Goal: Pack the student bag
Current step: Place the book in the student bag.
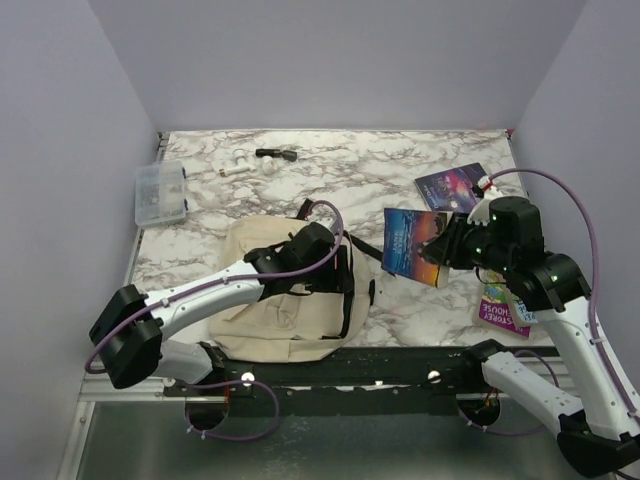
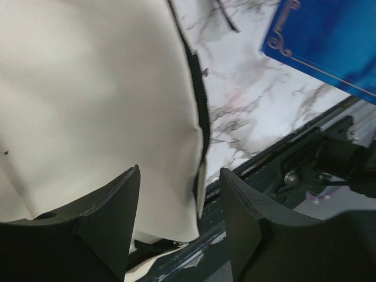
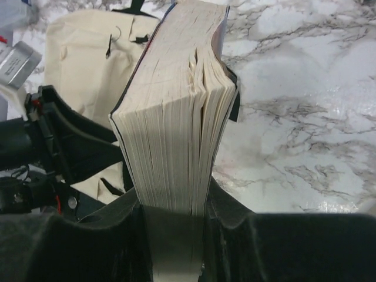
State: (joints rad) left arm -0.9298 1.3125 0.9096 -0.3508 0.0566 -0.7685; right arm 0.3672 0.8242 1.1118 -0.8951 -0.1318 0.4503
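Near tabletop's [image 1: 400, 180] front edge, bag [image 1: 285, 300] lies slumped. Left gripper [image 2: 180, 173] is part open astride its zipper edge, gripping nothing. Right gripper [image 3: 176, 202] clamps thick book [image 3: 176, 106] across its covers. Risk: if the mouth isn't held open, book snags fabric or slips.

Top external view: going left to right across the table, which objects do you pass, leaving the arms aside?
clear plastic box → student bag → blue book → purple book
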